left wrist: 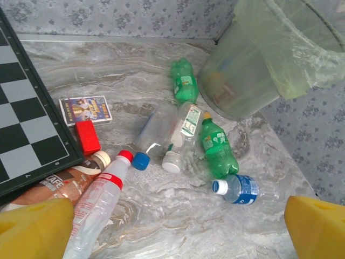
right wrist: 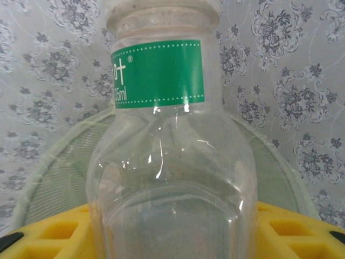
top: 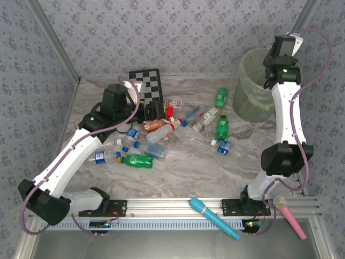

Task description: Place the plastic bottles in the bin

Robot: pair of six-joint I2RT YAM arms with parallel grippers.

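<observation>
My right gripper [top: 280, 54] is raised over the bin [top: 254, 86], a round wastebasket with a pale green bag. In the right wrist view, the right gripper [right wrist: 172, 232] is shut on a clear plastic bottle [right wrist: 161, 162] with a green label, and the bin's rim [right wrist: 48, 162] lies behind it. My left gripper [top: 119, 102] hovers near the chessboard; its yellow fingertips [left wrist: 32, 229] stand wide apart, open and holding nothing. Ahead of it lie a red-capped clear bottle [left wrist: 99, 202], a brownish bottle [left wrist: 64, 181], green bottles [left wrist: 217, 147] [left wrist: 183, 81] and a blue-labelled one [left wrist: 242, 190].
A chessboard [top: 146, 86] leans at the back, with a card box [left wrist: 85, 109] and a red block [left wrist: 87, 137] beside it. More bottles lie near the left arm [top: 137, 161] [top: 99, 157]. Blue [top: 214, 217] and pink [top: 289, 216] sticks rest on the front rail.
</observation>
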